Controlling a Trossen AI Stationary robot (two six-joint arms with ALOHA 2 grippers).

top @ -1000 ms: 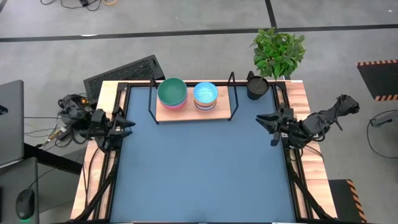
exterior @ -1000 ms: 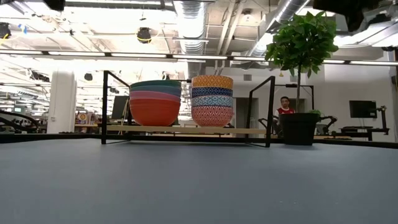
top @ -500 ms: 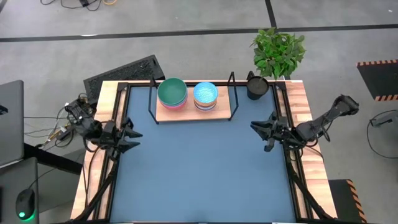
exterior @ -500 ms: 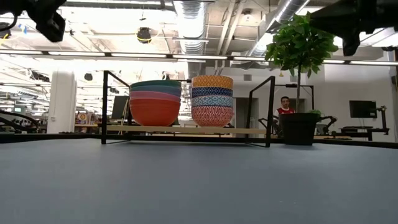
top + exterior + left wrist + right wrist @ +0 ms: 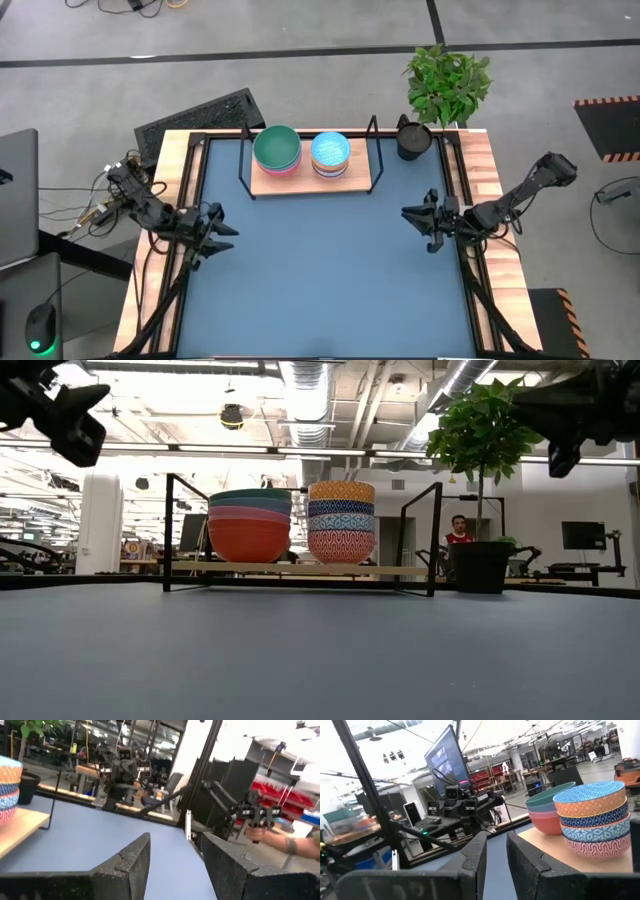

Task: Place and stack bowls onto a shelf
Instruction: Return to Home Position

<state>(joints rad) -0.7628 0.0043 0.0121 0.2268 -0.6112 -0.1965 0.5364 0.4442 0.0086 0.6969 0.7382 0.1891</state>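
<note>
Two stacks of bowls stand side by side on the wooden shelf board (image 5: pixel 355 178) inside its black wire frame, at the table's far edge. The left stack (image 5: pixel 277 148) (image 5: pixel 250 525) has a teal bowl on top of pink and red ones. The patterned stack (image 5: pixel 330 152) (image 5: pixel 341 520) (image 5: pixel 592 817) has an orange bowl with a bright blue inside on top. My left gripper (image 5: pixel 217 234) (image 5: pixel 175 865) hangs open near the table's left edge. My right gripper (image 5: pixel 416 219) (image 5: pixel 496 854) hangs near the right edge, its fingers a narrow gap apart. Both are empty and well off the shelf.
A plant in a black pot (image 5: pixel 412 138) stands at the far right corner, just right of the shelf. Wooden rails (image 5: pixel 488 180) border the blue tabletop (image 5: pixel 320 280). A person's hand (image 5: pixel 272 837) shows in the room beyond.
Both grippers have shifted slightly toward the near edge. They have also come down, and now show in the low view's upper corners. The bowls and shelf have not moved.
</note>
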